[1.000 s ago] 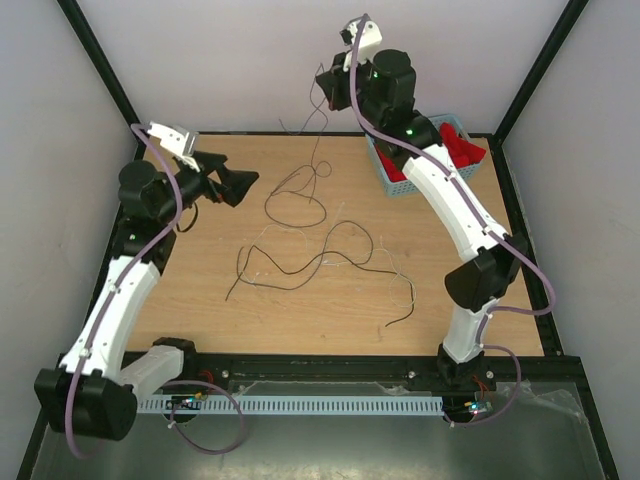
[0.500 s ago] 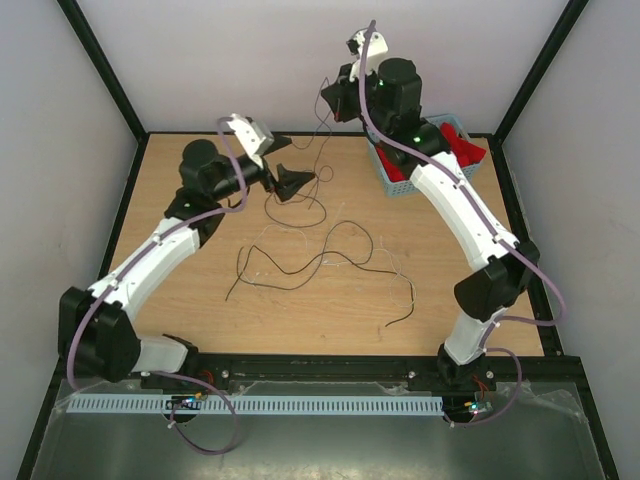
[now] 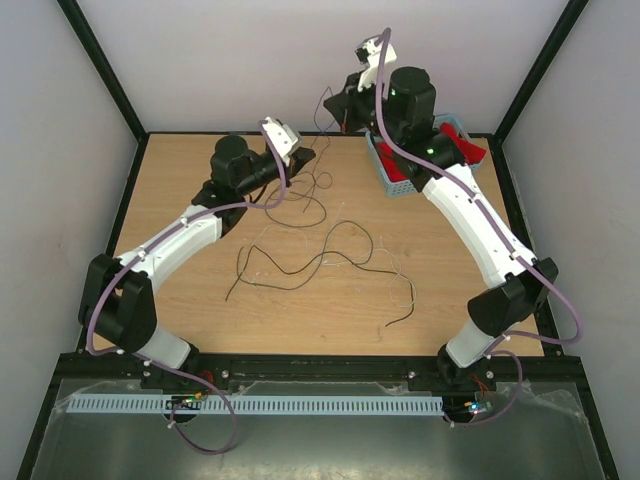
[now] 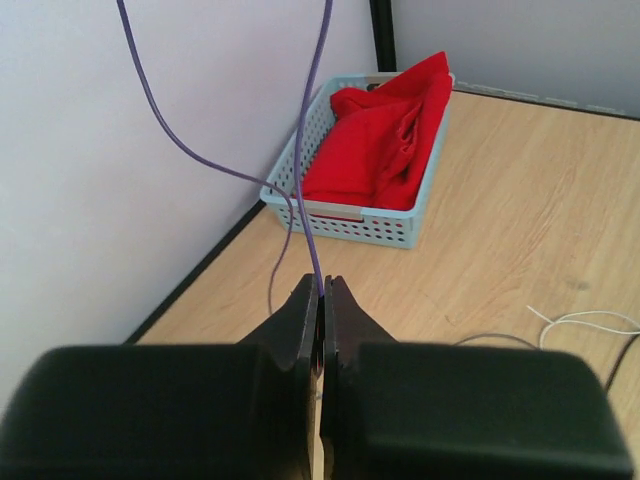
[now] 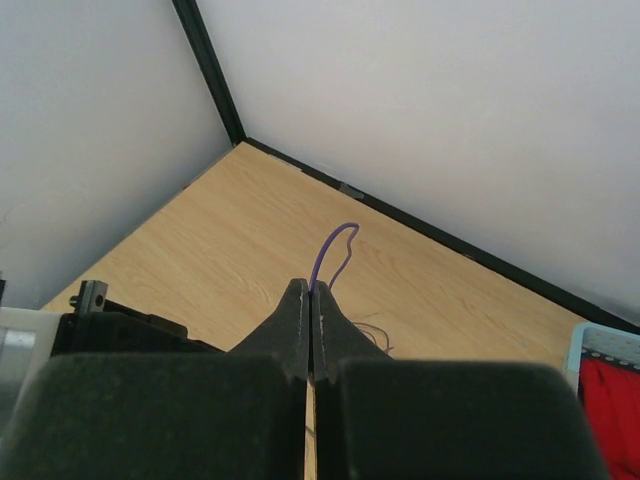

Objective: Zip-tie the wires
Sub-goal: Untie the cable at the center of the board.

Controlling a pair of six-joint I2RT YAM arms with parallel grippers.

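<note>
Purple at the wrists, dark overhead: wires [image 4: 299, 185]. We log left tool [image 4: 320, 285] and right tool [image 5: 309, 290] each clamped on one; overhead best shows the rest on worktop [image 3: 200, 300].

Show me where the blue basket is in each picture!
Top external: blue basket at the far right corner of the table.
Left wrist: basket, upper middle.
Right wrist: just its rim, lower right edge.
Shared landmark: the red cloth inside it.

Bright, even light falls from above; shadows on the surface [image 3: 300, 320] are faint. Both wrist views blur their near fingers [image 4: 303, 320], while backgrounds look sharp.
</note>
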